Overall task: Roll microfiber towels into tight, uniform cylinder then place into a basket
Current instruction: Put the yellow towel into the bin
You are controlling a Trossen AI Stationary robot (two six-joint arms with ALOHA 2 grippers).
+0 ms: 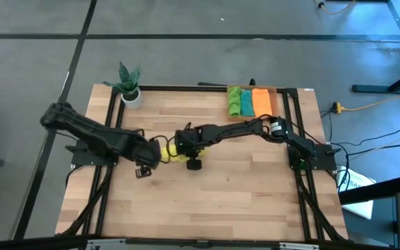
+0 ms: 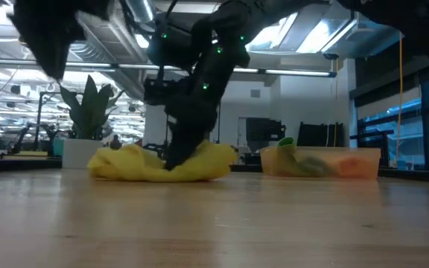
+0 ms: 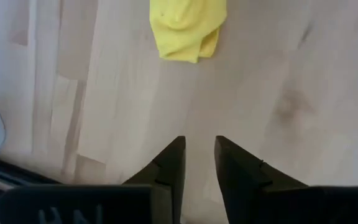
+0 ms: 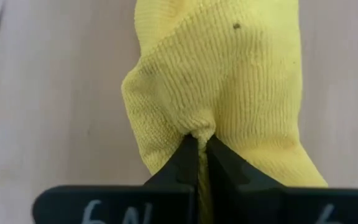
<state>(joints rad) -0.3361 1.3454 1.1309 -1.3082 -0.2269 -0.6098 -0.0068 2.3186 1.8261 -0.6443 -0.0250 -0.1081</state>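
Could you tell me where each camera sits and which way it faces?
High: overhead, straight down on table; both arms show, basket at the far edge.
Low: table height, level across; right arm drops onto yellow towel.
Left wrist: past left gripper, fingers apart, towards the towel.
Right wrist: close above the towel; right gripper pinches a fold.
All four share the yellow towel; high and low also share the basket.

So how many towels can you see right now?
4: a yellow towel mid-table, pinched by the right claw; green, teal and orange ones in the basket. More could be hidden.
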